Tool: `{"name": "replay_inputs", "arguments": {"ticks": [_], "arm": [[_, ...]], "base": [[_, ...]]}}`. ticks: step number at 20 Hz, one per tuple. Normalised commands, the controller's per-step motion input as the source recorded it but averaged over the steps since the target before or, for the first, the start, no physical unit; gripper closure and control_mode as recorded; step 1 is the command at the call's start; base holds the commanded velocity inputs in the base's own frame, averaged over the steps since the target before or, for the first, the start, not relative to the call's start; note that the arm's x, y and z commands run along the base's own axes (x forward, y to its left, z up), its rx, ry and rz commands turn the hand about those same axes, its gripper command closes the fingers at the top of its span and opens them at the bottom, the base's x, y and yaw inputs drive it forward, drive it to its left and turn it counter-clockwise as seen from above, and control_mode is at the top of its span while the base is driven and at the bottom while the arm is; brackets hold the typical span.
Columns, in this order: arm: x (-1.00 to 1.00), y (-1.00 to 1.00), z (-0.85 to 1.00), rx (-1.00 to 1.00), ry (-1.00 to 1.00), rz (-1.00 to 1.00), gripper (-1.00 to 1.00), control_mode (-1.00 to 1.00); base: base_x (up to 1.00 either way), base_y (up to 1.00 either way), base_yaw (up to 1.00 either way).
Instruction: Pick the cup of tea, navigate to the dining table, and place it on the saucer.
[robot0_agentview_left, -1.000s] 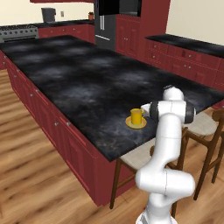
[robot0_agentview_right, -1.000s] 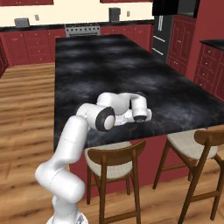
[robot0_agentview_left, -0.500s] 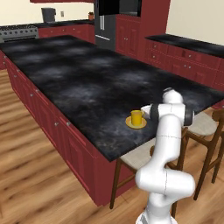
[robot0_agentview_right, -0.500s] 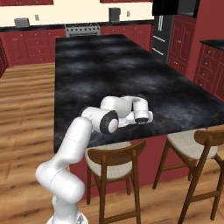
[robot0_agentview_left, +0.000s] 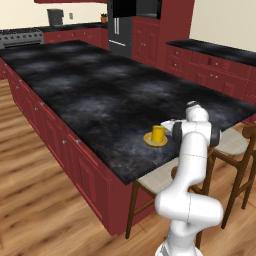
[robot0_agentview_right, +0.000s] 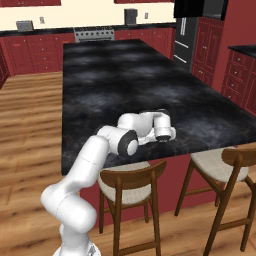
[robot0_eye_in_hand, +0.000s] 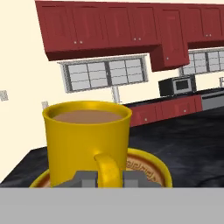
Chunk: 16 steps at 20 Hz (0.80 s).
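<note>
Yellow cup of tea (robot0_eye_in_hand: 87, 142) sits on the saucer (robot0_eye_in_hand: 146, 167); my gripper (robot0_eye_in_hand: 109, 178) brackets its handle, grip uncertain.

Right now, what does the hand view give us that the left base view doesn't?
Hand view alone: the brownish tea inside the small yellow mug, the patterned rim of the flat round yellow saucer under it, and the gripper fingertips on either side of the mug's handle.

Left base view alone: the white arm reaching over a wooden stool, the wood floor and the island's dark red base.

Both: the mug tilted a little on the saucer on the glossy black marbled table.
</note>
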Motion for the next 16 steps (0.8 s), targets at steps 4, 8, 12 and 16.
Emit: {"name": "replay_inputs", "arguments": {"ticks": [4, 8, 12, 16], "arm": [[0.00, 0.01, 0.00, 0.00, 0.01, -0.03, -1.00, -1.00], [0.00, 0.01, 0.10, 0.00, 0.00, -0.07, -1.00, -1.00], [0.00, 0.01, 0.33, 0.00, 0.00, -0.08, -1.00, -1.00], [-0.01, 0.00, 0.42, 0.00, -0.03, -0.09, -1.00, -1.00]], "base": [[0.00, 0.00, 0.00], [0.00, 0.00, 0.00], [0.00, 0.00, 0.00], [0.00, 0.00, 0.00]]}}
